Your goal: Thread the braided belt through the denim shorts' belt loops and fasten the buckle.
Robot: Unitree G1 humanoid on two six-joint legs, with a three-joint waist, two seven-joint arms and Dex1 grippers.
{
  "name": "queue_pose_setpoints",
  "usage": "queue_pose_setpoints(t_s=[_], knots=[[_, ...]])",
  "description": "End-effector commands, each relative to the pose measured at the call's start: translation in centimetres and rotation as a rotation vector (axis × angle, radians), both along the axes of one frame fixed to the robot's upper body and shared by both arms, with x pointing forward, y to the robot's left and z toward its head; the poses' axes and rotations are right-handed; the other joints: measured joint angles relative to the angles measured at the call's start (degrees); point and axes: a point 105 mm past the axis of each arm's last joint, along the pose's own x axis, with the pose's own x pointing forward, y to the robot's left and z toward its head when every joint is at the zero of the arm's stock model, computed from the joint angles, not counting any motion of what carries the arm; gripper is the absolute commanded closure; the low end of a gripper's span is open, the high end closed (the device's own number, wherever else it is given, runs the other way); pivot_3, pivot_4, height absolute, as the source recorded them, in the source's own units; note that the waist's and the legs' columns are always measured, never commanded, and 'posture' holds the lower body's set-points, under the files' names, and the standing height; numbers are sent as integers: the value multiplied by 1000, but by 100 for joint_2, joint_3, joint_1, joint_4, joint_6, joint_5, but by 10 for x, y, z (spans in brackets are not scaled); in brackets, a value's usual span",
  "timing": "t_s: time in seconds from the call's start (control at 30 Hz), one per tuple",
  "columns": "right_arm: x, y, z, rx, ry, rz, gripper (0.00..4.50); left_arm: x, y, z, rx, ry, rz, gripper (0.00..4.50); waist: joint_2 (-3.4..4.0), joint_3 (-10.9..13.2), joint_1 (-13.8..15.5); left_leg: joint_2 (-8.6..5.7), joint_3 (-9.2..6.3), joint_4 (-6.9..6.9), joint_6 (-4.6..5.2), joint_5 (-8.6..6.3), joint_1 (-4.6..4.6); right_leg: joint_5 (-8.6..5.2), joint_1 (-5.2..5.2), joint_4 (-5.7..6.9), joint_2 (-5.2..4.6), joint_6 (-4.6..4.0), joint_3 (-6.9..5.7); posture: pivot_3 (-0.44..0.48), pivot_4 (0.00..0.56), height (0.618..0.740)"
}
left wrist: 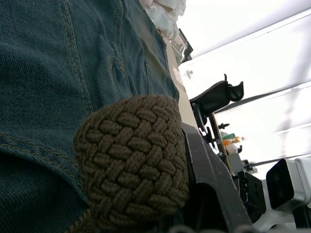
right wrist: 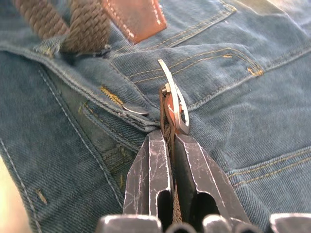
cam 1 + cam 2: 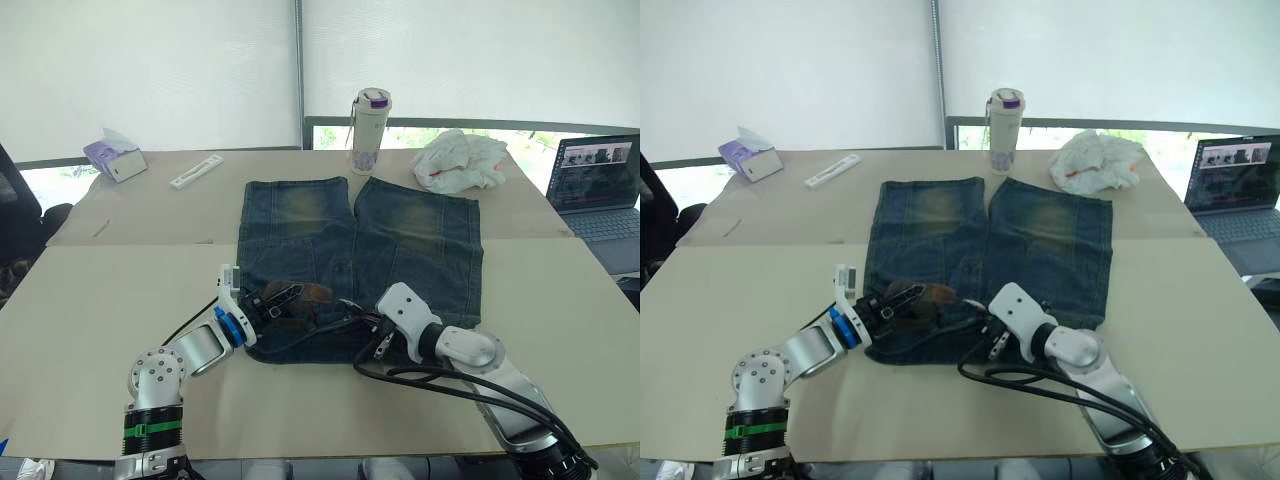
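Right gripper (image 2: 170,141) pinches the braided belt (image 2: 170,124) beside the buckle (image 2: 176,104).

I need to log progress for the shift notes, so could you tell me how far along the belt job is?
Partly done. The braided belt already passes under a belt loop on the denim shorts. In hand: the right end effector is shut on the strap just behind the buckle, and the left end effector grips a folded bunch of belt. Left: fastening the buckle, which is open.

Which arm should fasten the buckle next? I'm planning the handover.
Probably right: the right gripper is shut on the dark-brown braided belt just behind the square silver buckle, over the blue denim shorts.
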Motion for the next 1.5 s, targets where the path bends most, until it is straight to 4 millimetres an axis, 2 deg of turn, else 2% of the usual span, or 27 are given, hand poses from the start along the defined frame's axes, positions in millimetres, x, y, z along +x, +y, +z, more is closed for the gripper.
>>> queue_pose_setpoints(t_s=[0.03, 0.2, 0.27, 0.47, 0.63, 0.83, 1.03, 1.13, 1.23, 1.33, 1.5], knots=[[3, -3, 13, 102, -44, -75, 4477, 5, 10, 12, -39, -24, 58, 4500, 0, 0, -9, 1, 0, 0, 0, 0, 0, 0, 0, 0, 1, 0, 0, 0, 150, 740], [4, -3, 13, 221, -24, -160, 4477, 6, 10, 15, -136, 59, 88, 4500, 0, 0, -7, 4, 0, 0, 0, 0, 0, 0, -1, 2, 0, 0, 3, 0, 150, 740], [6, 1, 19, 240, -74, -160, 4477, 2, -1, 17, -245, 149, 49, 4500, 0, 0, -5, 7, -2, 0, 0, 0, 0, 0, -1, 4, -1, 0, 2, 0, 150, 740], [9, 16, 25, 232, -163, -114, 4477, -6, -24, 9, -275, 315, 3, 4500, -3, -1, -14, 5, -2, 0, 0, 0, 1, 0, -3, 9, -4, 1, 5, 0, 150, 740], [7, 20, 38, 235, -307, -76, 4477, 1, -24, 7, -358, 426, 84, 4500, -3, -2, -8, 0, -1, 0, -1, 0, 3, 0, -2, 6, -3, 0, 6, 0, 150, 740], [5, 19, 37, 188, -431, -38, 4477, 1, -26, 9, -416, 446, 103, 4500, -3, -1, 2, -11, 2, 0, -5, 3, 2, 0, -1, 2, -1, 0, 6, 0, 150, 740], [8, 18, 25, 138, -498, -26, 4477, 0, -29, 29, -553, 361, 71, 4500, -3, -1, 4, -14, 4, 0, -9, 5, 2, 0, 1, -2, 1, 0, 5, 0, 150, 740], [10, 20, 30, 178, -549, -27, 4477, -2, -32, 34, -600, 339, 51, 4500, -4, -1, 0, -13, 5, 0, -9, 5, 2, 0, 2, -4, 3, 0, 6, 0, 150, 740], [11, 21, 37, 207, -608, -31, 4477, -4, -33, 34, -635, 333, 38, 4500, -6, 0, -11, -11, 6, 0, -9, 5, 2, 0, 2, -4, 6, 0, 7, 0, 150, 740], [11, 22, 46, 224, -683, -27, 4477, -5, -37, 23, -646, 378, 27, 4500, -6, 0, -6, -11, 6, 0, -10, 5, 2, 0, 3, -4, 7, 0, 7, 0, 150, 740], [9, 24, 43, 245, -694, 5, 4477, -2, -38, 26, -711, 362, 9, 4500, -6, 0, 0, -12, 5, 0, -10, 6, 2, 0, 4, -5, 6, 0, 6, 0, 150, 740]])
